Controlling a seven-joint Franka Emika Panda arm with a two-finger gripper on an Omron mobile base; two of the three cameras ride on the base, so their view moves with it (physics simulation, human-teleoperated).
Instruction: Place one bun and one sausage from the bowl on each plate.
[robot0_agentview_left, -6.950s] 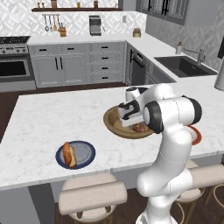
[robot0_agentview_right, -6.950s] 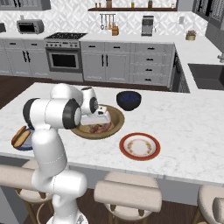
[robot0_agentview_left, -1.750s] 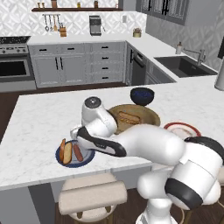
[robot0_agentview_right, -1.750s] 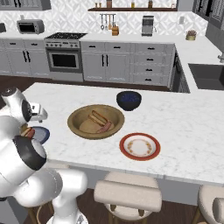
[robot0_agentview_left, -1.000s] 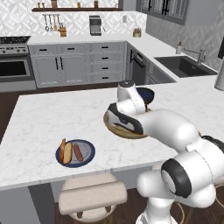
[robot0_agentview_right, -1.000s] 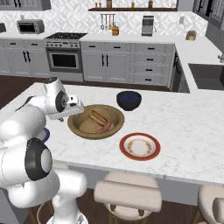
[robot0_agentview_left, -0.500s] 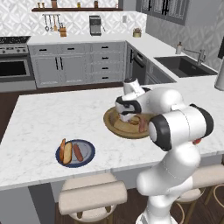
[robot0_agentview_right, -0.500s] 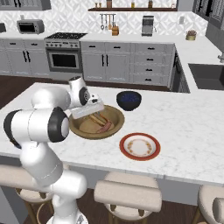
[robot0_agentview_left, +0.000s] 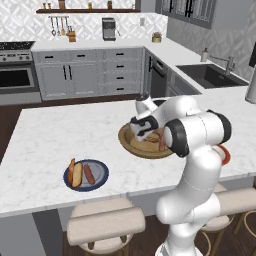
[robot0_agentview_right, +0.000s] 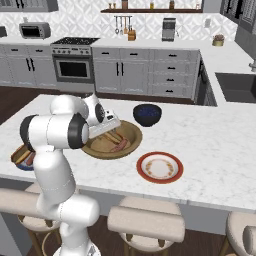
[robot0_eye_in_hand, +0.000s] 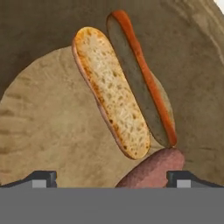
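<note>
Down inside the wooden bowl (robot0_eye_in_hand: 39, 131), the wide-open gripper (robot0_eye_in_hand: 111, 178) hangs right above the sausage (robot0_eye_in_hand: 151, 169); the bun (robot0_eye_in_hand: 111, 89) lies just past it.

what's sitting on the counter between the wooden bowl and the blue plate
Nothing: bare marble counter lies between the wooden bowl and the blue plate, seen in the left base view.

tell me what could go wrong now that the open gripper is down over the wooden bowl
The sausage lies touching the end of the bun, so the open gripper may nudge or catch both. The white plate is still bare, and the dark blue bowl stands close by, where a swing could bump it.
</note>
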